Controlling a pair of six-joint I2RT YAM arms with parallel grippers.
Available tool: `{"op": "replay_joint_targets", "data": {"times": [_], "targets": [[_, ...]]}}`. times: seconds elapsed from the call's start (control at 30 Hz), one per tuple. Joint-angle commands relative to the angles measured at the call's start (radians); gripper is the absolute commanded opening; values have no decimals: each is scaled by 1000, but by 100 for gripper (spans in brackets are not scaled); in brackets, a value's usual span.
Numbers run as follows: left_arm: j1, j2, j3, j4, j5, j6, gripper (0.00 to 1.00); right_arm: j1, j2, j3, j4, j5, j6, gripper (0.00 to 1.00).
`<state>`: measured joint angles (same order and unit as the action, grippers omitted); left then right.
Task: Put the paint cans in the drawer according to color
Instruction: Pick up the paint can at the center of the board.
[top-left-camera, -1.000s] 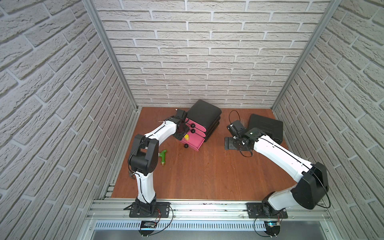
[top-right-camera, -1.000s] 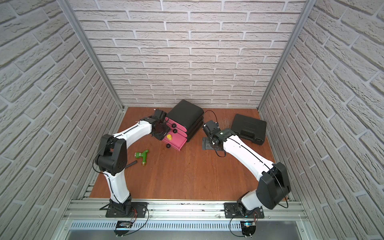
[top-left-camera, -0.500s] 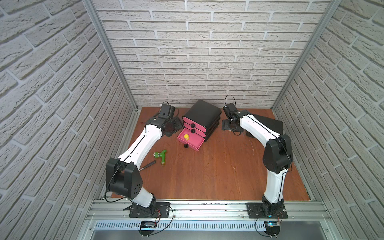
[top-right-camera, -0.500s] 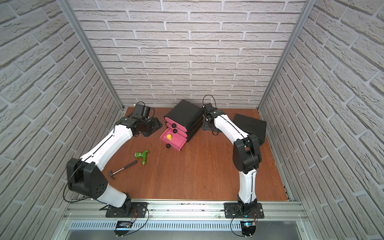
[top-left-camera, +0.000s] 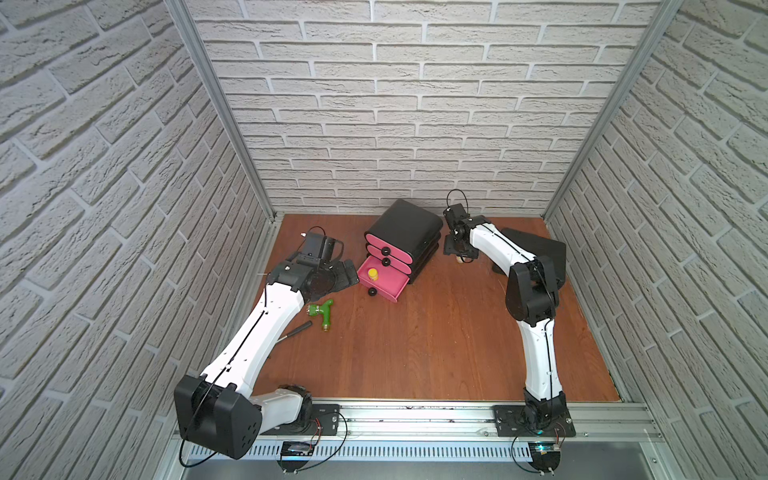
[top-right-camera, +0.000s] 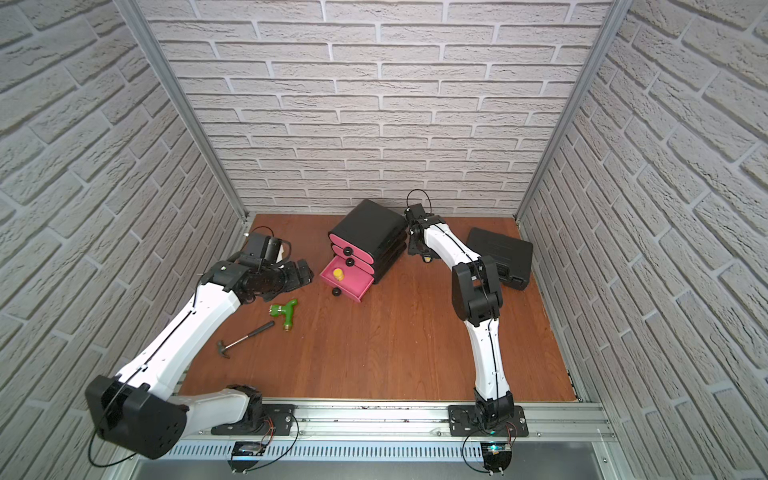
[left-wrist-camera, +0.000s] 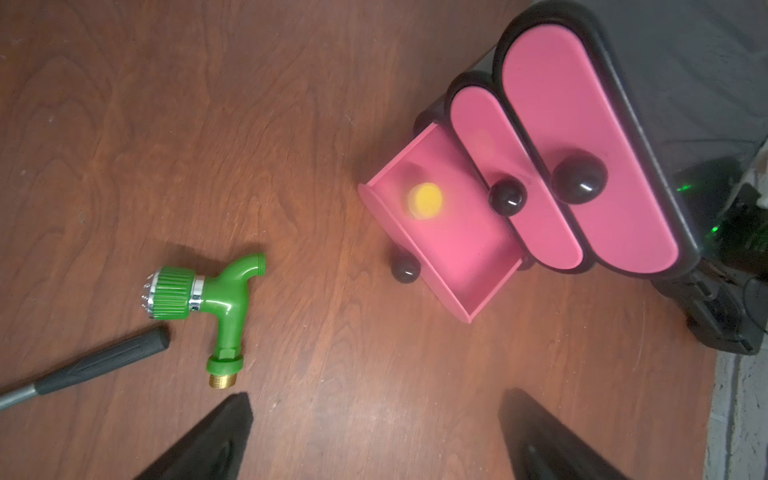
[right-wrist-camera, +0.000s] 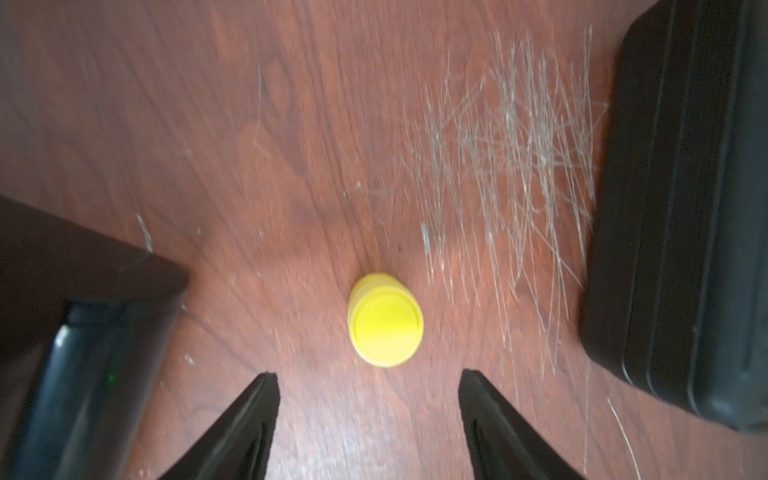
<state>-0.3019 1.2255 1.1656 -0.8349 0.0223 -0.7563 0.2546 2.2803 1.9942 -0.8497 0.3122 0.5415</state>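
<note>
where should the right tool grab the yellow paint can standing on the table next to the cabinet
Grip the yellow paint can across its round side wall, coming straight down from above. It stands upright, lid up, clear of the cabinet and the black case, so both fingers should have room. The right tool is open and not yet around it.

Scratched wood table (right-wrist-camera: 291, 124), smooth plastic drawer (left-wrist-camera: 453, 245)

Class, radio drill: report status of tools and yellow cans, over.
Left tool open, empty. Right tool open near loose yellow can, ungripped. Other yellow can in open bottom drawer. Black case beside, apart.
</note>
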Motion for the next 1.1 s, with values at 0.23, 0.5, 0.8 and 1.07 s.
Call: {"op": "replay_joint_targets", "data": {"times": [0.23,0.5,0.8,1.07], "targets": [[7,-17,29,-112,-116,7,98,-28,49,29,24,-43,19,75],[7,-52,32,-130,-150,0,98,-46,80,29,20,-67,25,70],[6,-67,23,-147,-164,-9,98,-46,81,16,44,-77,14,54],[7,-88,13,-148,-176,-15,98,-46,68,-4,53,-69,-3,42]]}}
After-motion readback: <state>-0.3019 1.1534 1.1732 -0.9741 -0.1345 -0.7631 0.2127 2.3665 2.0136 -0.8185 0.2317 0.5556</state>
